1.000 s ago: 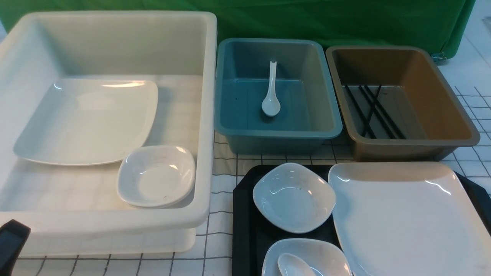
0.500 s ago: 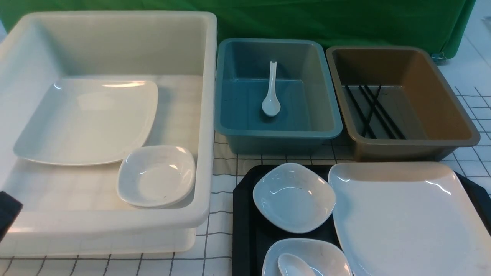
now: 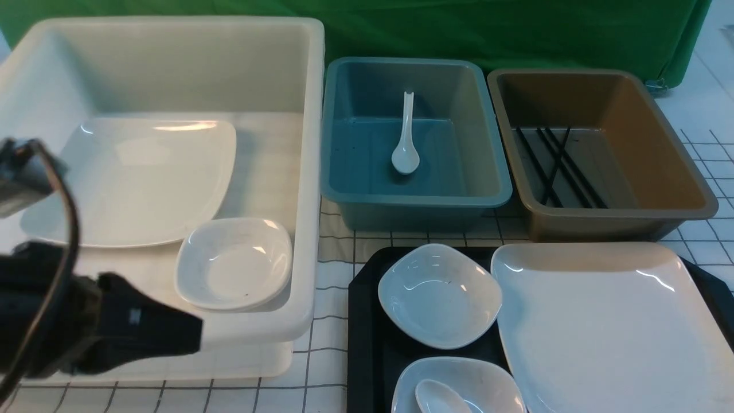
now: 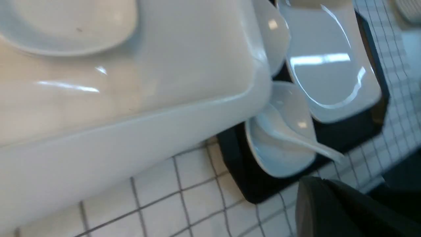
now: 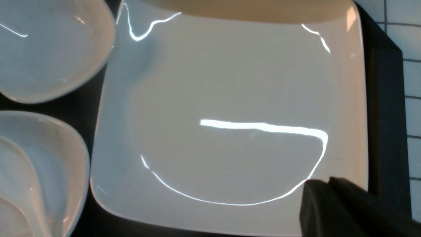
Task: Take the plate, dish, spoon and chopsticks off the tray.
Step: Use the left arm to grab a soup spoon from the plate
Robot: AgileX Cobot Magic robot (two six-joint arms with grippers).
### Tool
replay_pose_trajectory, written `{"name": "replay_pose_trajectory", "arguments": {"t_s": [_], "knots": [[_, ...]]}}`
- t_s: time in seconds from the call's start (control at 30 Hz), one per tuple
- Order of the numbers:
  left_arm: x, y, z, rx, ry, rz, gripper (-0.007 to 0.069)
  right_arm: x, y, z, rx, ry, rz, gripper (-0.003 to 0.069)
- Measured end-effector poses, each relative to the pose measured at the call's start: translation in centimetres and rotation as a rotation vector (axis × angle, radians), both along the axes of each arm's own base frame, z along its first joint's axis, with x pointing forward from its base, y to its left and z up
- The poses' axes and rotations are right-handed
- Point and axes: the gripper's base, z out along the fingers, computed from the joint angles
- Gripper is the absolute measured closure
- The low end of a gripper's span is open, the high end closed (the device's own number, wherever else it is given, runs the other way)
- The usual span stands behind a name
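Small glossy white soup spoon (image 3: pixel 438 397), lower centre, points its handle toward the nearer, closed, empty left hand (image 3: pixel 183 335); right hand (image 5: pixel 325 197) opening unclear.

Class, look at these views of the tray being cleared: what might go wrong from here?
The spoon lies loose in the near dish, handle overhanging its rim; lifting the dish may spill it. The plate sits close beside the far dish on the tray; dragging it may knock it.
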Motion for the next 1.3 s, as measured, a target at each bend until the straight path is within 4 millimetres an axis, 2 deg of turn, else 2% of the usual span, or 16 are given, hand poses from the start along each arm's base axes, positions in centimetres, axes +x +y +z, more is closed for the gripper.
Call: {"name": "replay_pose_trajectory", "arguments": {"t_s": [0.1, 0.13, 0.23, 0.27, 0.3, 0.37, 0.5, 0.57, 0.73, 0.87, 0.9, 1.0, 1.17, 1.3], "knots": [[2.3, -1.0, -0.4, -0.045, 0.040, -0.088, 0.0603, 0.0, 0.0, 0.0, 0.000, 0.000, 0.000, 0.0609], [3.6, -2.3, -0.7, -0.042, 0.070, -0.159, 0.0603, 0.0, 0.0, 0.0, 0.000, 0.001, 0.000, 0.0608], [4.4, -5.5, -1.2, 0.003, 0.090, -0.312, 0.0603, 0.0, 0.0, 0.0, 0.000, 0.001, 0.000, 0.0608], [4.6, -7.3, -1.5, 0.040, 0.086, -0.391, 0.0603, 0.0, 0.0, 0.0, 0.000, 0.001, 0.000, 0.0608], [4.7, -7.7, -1.7, 0.048, 0.091, -0.405, 0.0603, 0.0, 0.0, 0.0, 0.000, 0.001, 0.000, 0.0608], [4.8, -11.6, -2.0, 0.146, 0.045, -0.573, 0.0594, 0.0, 0.0, 0.0, 0.000, 0.001, 0.000, 0.0604], [4.8, -17.1, -2.2, 0.276, -0.067, -0.773, 0.0551, 0.0, 0.0, 0.0, 0.000, 0.001, 0.000, 0.0596], [4.7, -19.6, -2.8, 0.344, -0.128, -0.869, 0.0508, 0.0, 0.0, 0.0, 0.000, 0.001, 0.000, 0.0594], [3.3, -24.1, -5.9, 0.479, -0.272, -1.153, 0.0358, 0.0, 0.0, 0.0, 0.000, 0.001, 0.000, 0.0585], [1.8, -26.2, -8.1, 0.515, -0.389, -1.361, 0.0251, 0.0, 0.0, 0.0, 0.000, 0.000, 0.000, 0.0578], [1.2, -27.2, -9.2, 0.524, -0.453, -1.455, 0.0204, 0.0, 0.0, 0.0, 0.000, 0.000, 0.000, 0.0575], [0.7, -28.5, -10.5, 0.528, -0.576, -1.561, 0.0149, 0.0, 0.0, 0.0, 0.000, 0.000, 0.000, 0.0572], [0.9, -29.8, -11.7, 0.530, -0.720, -1.594, 0.0140, 0.0, 0.0, 0.0, 0.000, 0.000, 0.000, 0.0565], [1.3, -30.4, -12.0, 0.526, -0.788, -1.572, 0.0181, 0.0, 0.0, 0.0, 0.000, 0.000, 0.000, 0.0554]]}}
